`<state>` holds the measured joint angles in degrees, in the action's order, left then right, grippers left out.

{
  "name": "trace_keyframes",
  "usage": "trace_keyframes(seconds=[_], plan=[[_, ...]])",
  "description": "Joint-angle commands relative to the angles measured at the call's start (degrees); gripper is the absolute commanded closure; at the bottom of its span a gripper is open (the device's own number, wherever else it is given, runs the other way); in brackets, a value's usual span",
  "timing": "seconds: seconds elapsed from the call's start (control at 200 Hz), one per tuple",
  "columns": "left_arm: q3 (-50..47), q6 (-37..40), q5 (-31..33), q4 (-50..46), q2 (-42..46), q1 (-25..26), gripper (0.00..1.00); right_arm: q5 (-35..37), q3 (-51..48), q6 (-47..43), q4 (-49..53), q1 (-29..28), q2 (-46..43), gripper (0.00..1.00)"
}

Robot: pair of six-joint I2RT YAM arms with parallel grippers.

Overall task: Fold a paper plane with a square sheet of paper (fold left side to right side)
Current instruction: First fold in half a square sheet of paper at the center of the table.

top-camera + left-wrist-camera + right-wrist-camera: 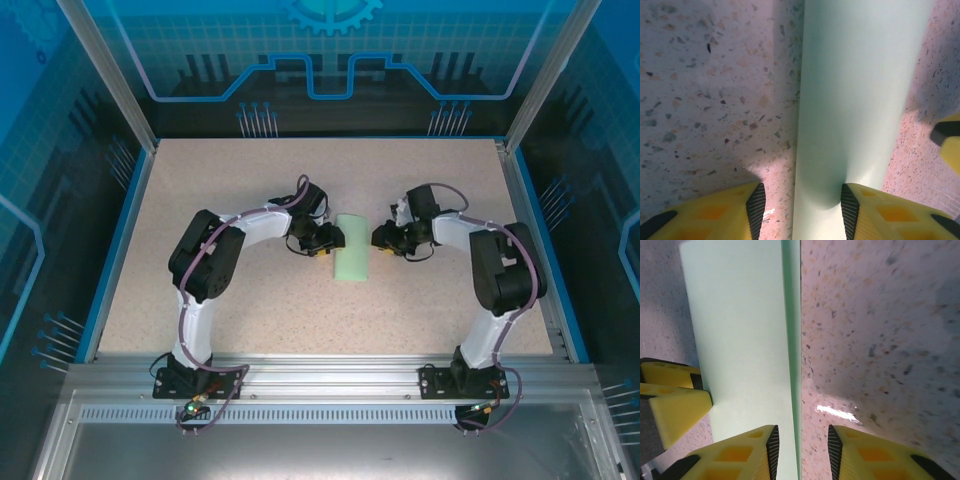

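**One sheet, two arms, four fingers**

I count one pale green sheet of paper [351, 247] on one speckled table [300, 310]. There are two robot arms, the left arm [215, 255] and the right arm [500, 265]. There are two grippers, the left gripper [335, 242] and the right gripper [379, 237], each with two yellow fingers [715, 212].

The tabletop [250, 320] is pale and speckled, beige with dark and reddish flecks, spreading under and around the left fingers [756, 205] and the right fingers [772, 445]. A bright glare spot [837, 412] lies just ahead of the right fingers. A blue rim [119, 250] borders the surface, well outside both. Beyond them stands a blue backdrop [335, 12] with a gear motif. Behind them runs a metal rail [330, 385].
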<state>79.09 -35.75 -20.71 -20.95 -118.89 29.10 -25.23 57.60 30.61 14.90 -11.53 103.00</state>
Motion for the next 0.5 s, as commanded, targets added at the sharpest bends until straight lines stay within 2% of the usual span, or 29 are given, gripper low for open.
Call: trace_keyframes(seconds=[0.0, 0.495], plan=[[1.36, -0.95, 1.78, -2.05, -1.77, 0.40, 0.52, 2.28, -1.58, -1.69, 2.86, 1.62, -3.72, 0.66], [2.20, 1.30, 1.55, -3.45, -2.58, 0.67, 0.54, 2.42, -5.82, -1.73, 2.42, 3.51, -6.85, 0.65]])
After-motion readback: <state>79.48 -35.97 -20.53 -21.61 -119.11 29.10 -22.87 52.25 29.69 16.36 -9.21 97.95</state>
